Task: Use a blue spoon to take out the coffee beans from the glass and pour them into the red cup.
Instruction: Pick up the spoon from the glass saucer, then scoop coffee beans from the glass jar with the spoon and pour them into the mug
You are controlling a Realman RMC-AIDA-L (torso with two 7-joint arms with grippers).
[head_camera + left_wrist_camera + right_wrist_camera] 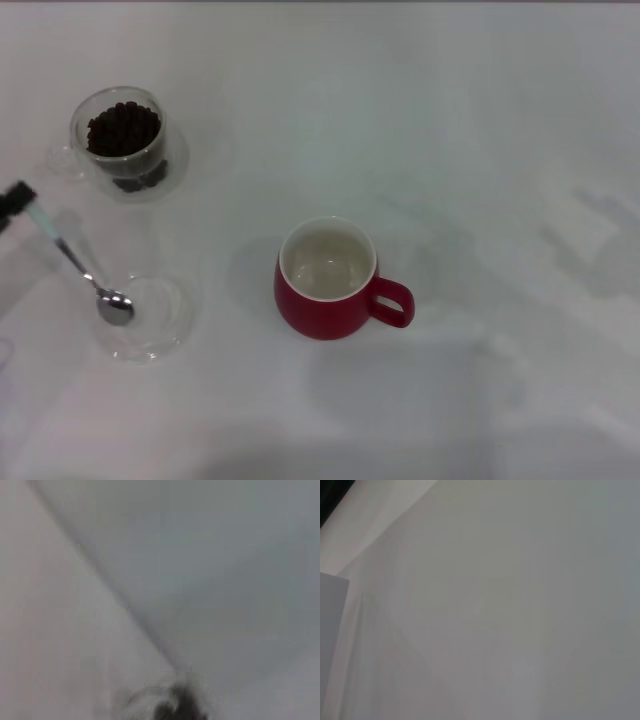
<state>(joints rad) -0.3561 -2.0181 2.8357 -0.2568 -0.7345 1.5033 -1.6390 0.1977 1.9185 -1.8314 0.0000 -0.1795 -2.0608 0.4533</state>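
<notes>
Plain white table (480, 120), evenly lit. Nearest: shallow clear glass dish (165, 335) with the blue spoon (75, 262) bowl resting in it, bowl empty. Left gripper (15, 200) sits at the spoon's handle tip at the left edge; fingers are closed on it, so the spoon is held. Red cup (325, 305) mid-table, empty. Farthest: glass (125, 145) heaped with coffee beans (123, 128). Risks: end-of-handle hold lets the spoon swing or slip; full glass spills on scooping; light glass may tip. Right gripper not in view.
</notes>
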